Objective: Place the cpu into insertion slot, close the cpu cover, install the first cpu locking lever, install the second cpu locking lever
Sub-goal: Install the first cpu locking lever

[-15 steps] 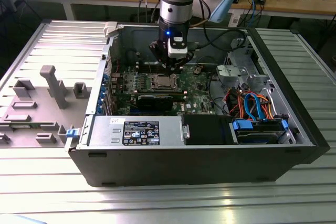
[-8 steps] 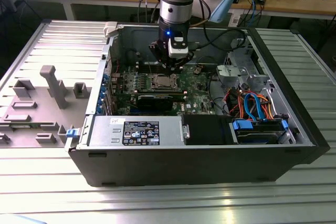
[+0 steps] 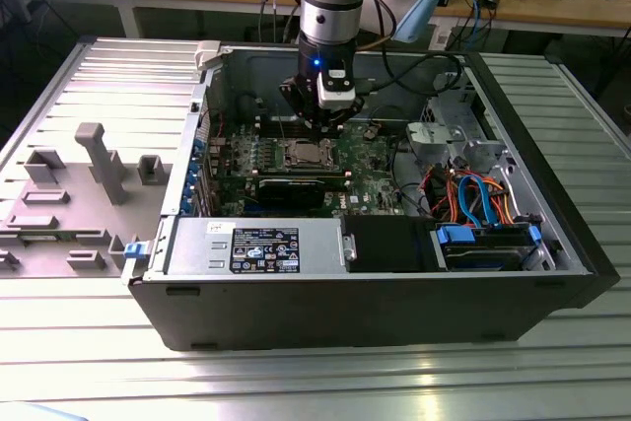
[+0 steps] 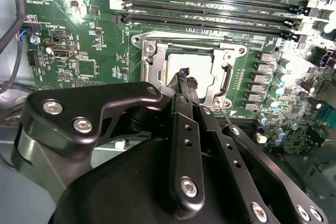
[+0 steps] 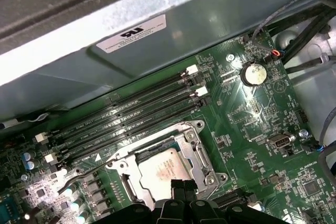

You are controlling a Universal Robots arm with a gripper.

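Note:
The insertion slot (image 3: 308, 155) sits on the green motherboard inside the open computer case. The cpu (image 5: 164, 169), silver-grey, lies in it. The cpu cover (image 5: 200, 157), a silver frame, lies flat around the chip, which shows through the window. In the second wrist view the cpu (image 4: 203, 69) and cpu cover (image 4: 151, 60) appear again. My gripper (image 5: 184, 186) hovers just above the socket's near edge, its black fingertips (image 4: 184, 75) pressed together with nothing between them. A thin wire locking lever (image 5: 73, 181) sticks out free beside the socket. In the exterior view my gripper (image 3: 323, 128) hangs just behind the socket.
Black memory slots (image 5: 131, 116) run along one side of the socket. A long black card (image 3: 301, 187) lies in front of it, with a power supply (image 3: 261, 246) and drive bay with blue and orange cables (image 3: 483, 209) nearer. The case walls (image 3: 202, 105) surround the board.

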